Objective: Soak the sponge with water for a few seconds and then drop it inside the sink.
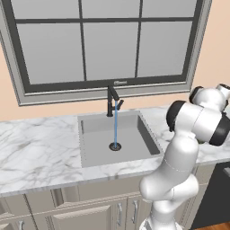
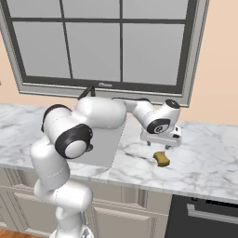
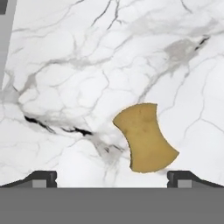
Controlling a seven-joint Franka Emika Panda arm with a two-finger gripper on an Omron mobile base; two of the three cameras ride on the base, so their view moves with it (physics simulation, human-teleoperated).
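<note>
**user_a:** 2 things could trip the robot up from here imo. The sponge point(image 3: 145, 138) sits skewed against the line between the fingertips in the hand view and off toward the right one, so if the gripper point(image 2: 161, 143) drops straight down, 1 finger could land on the sponge's edge and shove it along the slick marble countertop point(image 2: 204, 153) instead of pinching it. Also it's a rounded little block, so an off-centre squeeze might squirt it out sideways.

**user_b:** Agreed, though nothing is held yet. The jaws are spread wide and empty, hovering just above the sponge with a clear gap, not touching. The sponge lies flat on the counter to the right of the sink point(image 1: 90, 155), well apart from the basin, olive-brown face up in the hand view.

**user_a:** Yeah, and the water point(image 1: 116, 123) is already running, a thin stream from the black faucet point(image 1: 111, 101) straight down onto the drain point(image 1: 115, 146). So after the grab there's a long carry back over the sink rim, and a weak grip could drop the sponge on the counter short of the stream

**user_b:** Centre and square up first, then close
</note>
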